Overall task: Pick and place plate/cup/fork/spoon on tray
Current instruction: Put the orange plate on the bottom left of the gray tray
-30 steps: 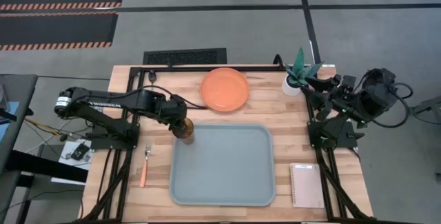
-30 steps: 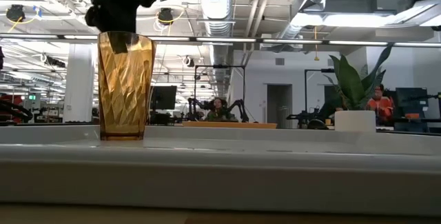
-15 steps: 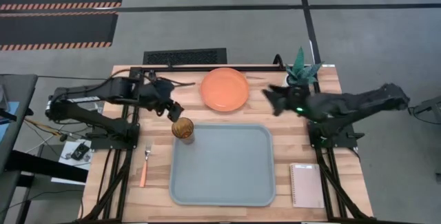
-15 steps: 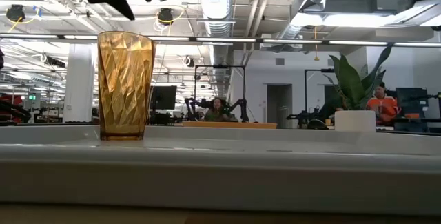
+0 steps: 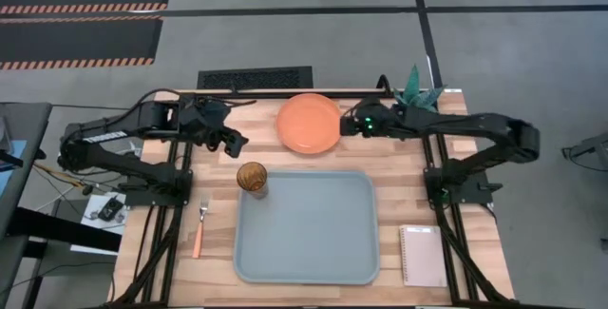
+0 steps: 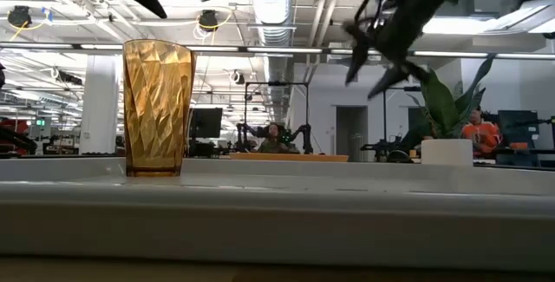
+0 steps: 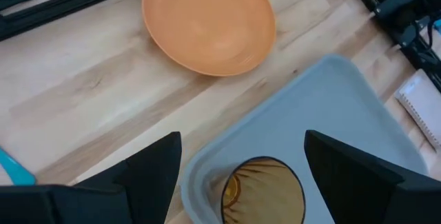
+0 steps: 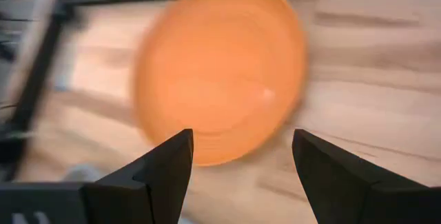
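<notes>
The amber cup (image 5: 252, 177) stands upright in the far left corner of the grey-blue tray (image 5: 313, 242); it also shows in the left wrist view (image 7: 263, 191). My left gripper (image 5: 228, 141) is open and empty, above the table, to the far left of the cup. The orange plate (image 5: 310, 123) lies on the table beyond the tray. My right gripper (image 5: 353, 124) is open at the plate's right edge, with the plate (image 8: 220, 69) just ahead of its fingers. The fork (image 5: 199, 231) lies left of the tray. A light blue bit of the spoon (image 7: 14, 169) shows on the table.
A pink notebook (image 5: 423, 255) lies at the near right of the table. A white pot with a green plant (image 5: 415, 88) stands at the far right corner, behind my right arm. Black frame rails run along the table's left, right and far sides.
My left gripper has let go of the cup, risen and drawn back toward the table's far left; the cup stays upright in the tray's corner. My right arm has swung out from the table's right edge toward the left and now reaches the plate's right edge.
</notes>
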Controlling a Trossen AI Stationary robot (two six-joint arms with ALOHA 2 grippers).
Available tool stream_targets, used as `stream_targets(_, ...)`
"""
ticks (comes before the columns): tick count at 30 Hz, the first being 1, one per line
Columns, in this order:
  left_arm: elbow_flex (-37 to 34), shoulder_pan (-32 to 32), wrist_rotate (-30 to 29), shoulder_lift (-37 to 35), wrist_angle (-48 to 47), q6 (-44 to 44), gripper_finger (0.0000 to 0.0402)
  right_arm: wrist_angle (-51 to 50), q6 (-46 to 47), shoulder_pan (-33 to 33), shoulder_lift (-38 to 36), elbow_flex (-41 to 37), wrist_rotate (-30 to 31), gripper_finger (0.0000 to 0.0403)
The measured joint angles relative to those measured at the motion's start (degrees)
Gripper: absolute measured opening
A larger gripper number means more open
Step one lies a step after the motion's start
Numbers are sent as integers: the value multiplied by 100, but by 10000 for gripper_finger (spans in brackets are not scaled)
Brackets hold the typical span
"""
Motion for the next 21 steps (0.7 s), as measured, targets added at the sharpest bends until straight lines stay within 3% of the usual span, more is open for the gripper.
stream_targets(8,-37,265,113,0,-24,69,293,708,154,-445,1491,2,-806,272)
stream_targets(16,-37,421,109,2,-26,219,293,1315,871,-451,2472,4,-890,270)
stream_targets(21,-37,501,91,2,-21,329,293,1523,1218,-493,2725,24,-971,216)
